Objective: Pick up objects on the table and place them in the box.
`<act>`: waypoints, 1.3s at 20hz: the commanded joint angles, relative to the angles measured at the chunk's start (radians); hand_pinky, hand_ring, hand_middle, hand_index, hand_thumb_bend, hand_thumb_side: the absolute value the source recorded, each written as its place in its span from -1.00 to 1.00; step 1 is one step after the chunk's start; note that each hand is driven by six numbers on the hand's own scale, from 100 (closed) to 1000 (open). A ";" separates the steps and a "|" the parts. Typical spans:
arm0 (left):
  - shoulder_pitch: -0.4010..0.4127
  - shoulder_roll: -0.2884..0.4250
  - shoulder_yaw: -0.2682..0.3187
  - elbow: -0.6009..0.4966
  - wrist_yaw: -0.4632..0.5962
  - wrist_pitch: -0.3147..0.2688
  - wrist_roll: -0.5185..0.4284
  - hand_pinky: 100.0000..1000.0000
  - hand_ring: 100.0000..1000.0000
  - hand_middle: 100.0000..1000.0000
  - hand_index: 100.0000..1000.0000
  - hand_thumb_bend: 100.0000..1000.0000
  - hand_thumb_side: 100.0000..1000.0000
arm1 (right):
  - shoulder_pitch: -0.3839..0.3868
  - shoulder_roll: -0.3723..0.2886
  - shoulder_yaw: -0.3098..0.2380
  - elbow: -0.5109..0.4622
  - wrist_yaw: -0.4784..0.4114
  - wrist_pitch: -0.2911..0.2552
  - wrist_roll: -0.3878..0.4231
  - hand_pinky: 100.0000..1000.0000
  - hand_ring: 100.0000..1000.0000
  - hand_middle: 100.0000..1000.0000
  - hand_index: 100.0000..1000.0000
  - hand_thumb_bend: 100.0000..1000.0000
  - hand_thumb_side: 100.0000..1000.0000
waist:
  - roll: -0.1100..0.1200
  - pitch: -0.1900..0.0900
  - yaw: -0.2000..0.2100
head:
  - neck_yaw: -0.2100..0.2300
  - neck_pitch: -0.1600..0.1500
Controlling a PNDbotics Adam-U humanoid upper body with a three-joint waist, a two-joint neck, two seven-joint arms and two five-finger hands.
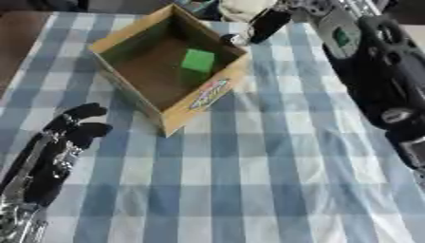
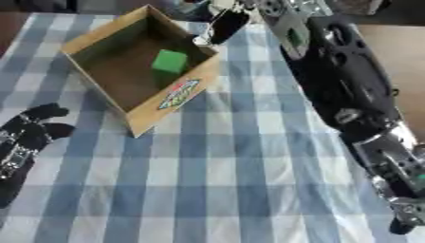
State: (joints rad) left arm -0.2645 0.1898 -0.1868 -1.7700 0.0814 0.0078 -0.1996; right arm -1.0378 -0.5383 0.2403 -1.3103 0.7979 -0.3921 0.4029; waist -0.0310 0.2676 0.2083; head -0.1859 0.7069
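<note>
Green cube (image 1: 198,60) inside open cardboard box (image 1: 207,95) on blue-checked tablecloth (image 1: 274,180). Right hand (image 1: 267,24) above box's far corner, fingers pointing sideways, holding nothing visible; curl unclear. Left hand (image 1: 58,142) idle at lower left, fingers relaxed.

The right hand (image 1: 270,23) is cut by the top edge (fingers unclear).
</note>
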 commanded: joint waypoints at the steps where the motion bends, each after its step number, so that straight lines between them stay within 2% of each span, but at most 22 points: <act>1: -0.004 0.022 0.023 -0.010 -0.003 -0.004 0.022 0.60 0.39 0.50 0.68 -0.23 0.16 | 0.018 -0.071 -0.014 -0.119 -0.132 0.028 0.010 0.75 0.83 0.94 0.93 -0.39 -0.07 | 0.008 -0.019 -0.018 | 0.020 -0.006; 4: -0.002 0.023 0.042 -0.014 0.001 -0.008 0.059 0.59 0.39 0.50 0.67 -0.23 0.14 | 0.091 -0.111 -0.034 -0.236 -0.266 0.074 0.017 0.71 0.81 0.93 0.92 -0.61 -0.03 | 0.016 -0.015 -0.053 | 0.044 -0.009; 7: -0.006 0.024 0.064 -0.024 0.000 -0.017 0.129 0.57 0.36 0.47 0.68 -0.22 0.09 | 0.190 -0.140 -0.066 -0.348 -0.392 0.149 0.000 0.70 0.82 0.93 0.92 -0.77 0.01 | 0.022 -0.013 -0.082 | 0.064 -0.011; 11: -0.031 0.034 0.086 -0.060 -0.075 -0.046 0.244 0.50 0.27 0.38 0.66 -0.08 -0.13 | 0.318 -0.157 -0.099 -0.450 -0.500 0.241 -0.012 0.73 0.85 0.96 0.93 -0.96 0.05 | 0.028 -0.014 -0.113 | 0.083 -0.011; 13: -0.046 0.039 0.090 -0.079 -0.140 -0.061 0.291 0.42 0.17 0.25 0.59 0.03 -0.26 | 0.366 -0.155 -0.110 -0.480 -0.521 0.277 -0.012 0.74 0.87 0.97 0.94 -1.00 0.07 | 0.031 -0.015 -0.128 | 0.089 -0.009; 17: -0.078 0.043 0.078 -0.095 -0.290 -0.055 0.317 0.31 0.01 0.02 0.32 0.24 -0.34 | 0.439 -0.140 -0.125 -0.527 -0.514 0.313 -0.014 0.76 0.88 0.98 0.94 -1.00 0.03 | 0.036 -0.018 -0.156 | 0.098 -0.004; 18: -0.084 0.042 0.075 -0.097 -0.328 -0.048 0.311 0.30 -0.01 -0.01 0.29 0.27 -0.36 | 0.453 -0.134 -0.127 -0.536 -0.504 0.316 -0.015 0.76 0.88 0.98 0.95 -1.00 0.02 | 0.037 -0.019 -0.162 | 0.100 -0.003; 19: -0.089 0.040 0.071 -0.099 -0.362 -0.041 0.304 0.27 -0.05 -0.04 0.26 0.31 -0.38 | 0.465 -0.127 -0.129 -0.541 -0.494 0.320 -0.017 0.76 0.88 0.98 0.95 -0.96 -0.08 | 0.037 -0.020 -0.168 | 0.101 -0.003; 20: -0.091 0.038 0.068 -0.101 -0.390 -0.036 0.296 0.27 -0.05 -0.05 0.25 0.34 -0.40 | 0.475 -0.120 -0.129 -0.544 -0.488 0.325 -0.018 0.76 0.88 0.98 0.95 -1.00 0.01 | 0.038 -0.021 -0.173 | 0.101 -0.002; 22: -0.097 0.037 0.061 -0.105 -0.445 -0.033 0.283 0.24 -0.08 -0.08 0.21 0.47 -0.54 | 0.492 -0.108 -0.127 -0.548 -0.481 0.330 -0.015 0.76 0.88 0.99 0.95 -1.00 -0.03 | 0.039 -0.023 -0.181 | 0.101 -0.002; 26: -0.103 0.041 0.056 -0.120 -0.531 -0.050 0.288 0.22 -0.09 -0.10 0.10 0.52 -0.73 | 0.521 -0.091 -0.126 -0.544 -0.493 0.341 0.003 0.76 0.89 1.00 0.95 -1.00 -0.17 | 0.041 -0.026 -0.189 | 0.102 -0.001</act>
